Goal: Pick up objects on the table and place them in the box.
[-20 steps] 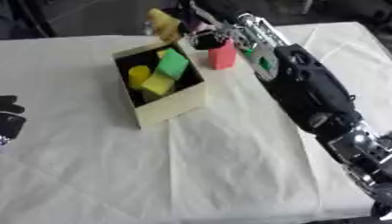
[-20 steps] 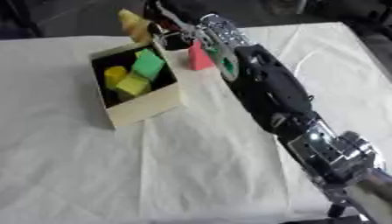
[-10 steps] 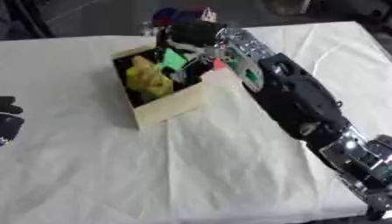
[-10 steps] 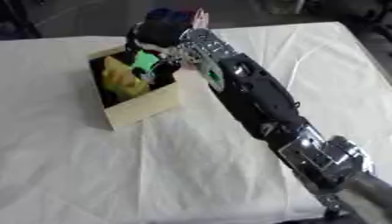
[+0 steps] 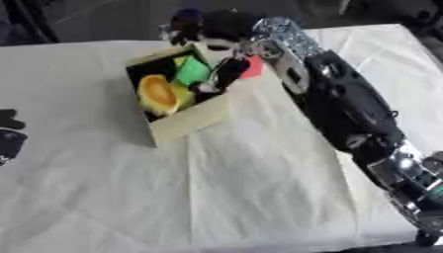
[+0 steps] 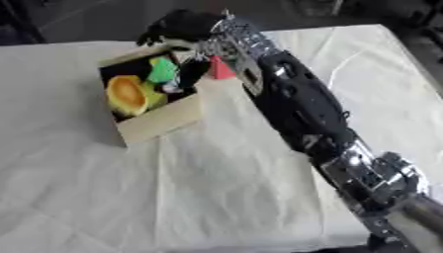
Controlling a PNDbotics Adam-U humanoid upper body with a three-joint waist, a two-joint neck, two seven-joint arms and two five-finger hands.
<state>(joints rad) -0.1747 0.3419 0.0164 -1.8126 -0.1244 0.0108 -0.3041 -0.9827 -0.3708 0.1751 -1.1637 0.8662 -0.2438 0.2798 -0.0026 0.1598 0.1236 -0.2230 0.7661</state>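
Two hands are in play, so start at your far left: the left hand (image 5: 9,133) sits idle at the table's (image 5: 259,197) left edge, too dark and cropped for you to tell how its fingers are set. Moving right, the box (image 5: 186,118) stands askew, one corner toward you, already holding an orange-yellow piece (image 5: 158,94) and a green block (image 5: 194,71). Your right hand (image 6: 186,29) hangs over the box's far rim, its fingers (image 5: 227,74) reaching sideways to the left, extended and, as far as you can judge, grasping nothing. If the drop is done, lift straight up before swinging away so you don't catch the near wall and drag the box. Just right of the box, a small gap away from its right side, a red piece (image 5: 252,68) waits on the cloth, half hidden behind your wrist; its long axis can't be read, though in the right eye view it seems to taper upward.
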